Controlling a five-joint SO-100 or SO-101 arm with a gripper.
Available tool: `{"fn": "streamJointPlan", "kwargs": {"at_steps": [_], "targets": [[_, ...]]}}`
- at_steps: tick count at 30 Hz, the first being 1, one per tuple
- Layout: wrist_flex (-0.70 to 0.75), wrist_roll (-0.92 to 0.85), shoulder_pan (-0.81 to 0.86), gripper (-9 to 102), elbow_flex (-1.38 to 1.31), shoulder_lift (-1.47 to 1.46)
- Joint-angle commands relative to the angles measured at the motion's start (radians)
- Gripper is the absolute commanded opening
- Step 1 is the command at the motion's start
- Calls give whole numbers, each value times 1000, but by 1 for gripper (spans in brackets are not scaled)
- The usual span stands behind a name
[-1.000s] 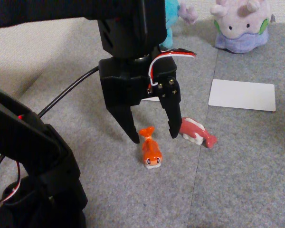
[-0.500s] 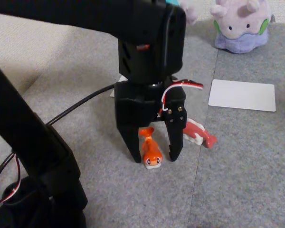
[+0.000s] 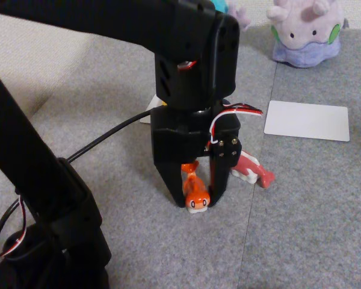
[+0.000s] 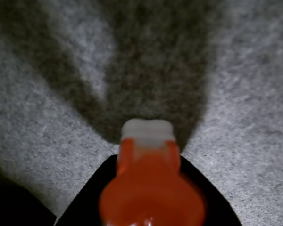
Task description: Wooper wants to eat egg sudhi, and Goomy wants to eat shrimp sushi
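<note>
The gripper point(image 3: 195, 201) is clamping its fingers around the shrimp sushi point(image 3: 196, 195), which is sitting on the grey carpet point(image 3: 301, 211) just beside the pink-red toy point(image 3: 253, 169); no writing is showing.

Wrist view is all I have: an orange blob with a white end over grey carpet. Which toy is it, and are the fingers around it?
Observer: It's the shrimp sushi. In the fixed view the gripper is down over it, with a finger on each side.
Operator: Anything close enough to get bumped?
Observer: A pink-red striped toy lies on the carpet just right of the gripper, apart from the fingers.
Operator: Where's Goomy from here?
Observer: Goomy sits at the top right of the fixed view, beyond a white card.
</note>
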Motion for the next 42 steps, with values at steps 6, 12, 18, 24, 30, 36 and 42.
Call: {"fn": "streamJointPlan", "kwargs": {"at_steps": [6,12,18,24,30,36,42], "targets": [[6,25,-37,5,-2,2],[26,37,-44,5,-12,8],[6,87,-72,5,-20,107],[6,212,-169,5,-20,259],[-54,342,-239,5,-21,328],[-60,430,-227,5,-120,325],[3,517,-224,5,-314,258]]}}
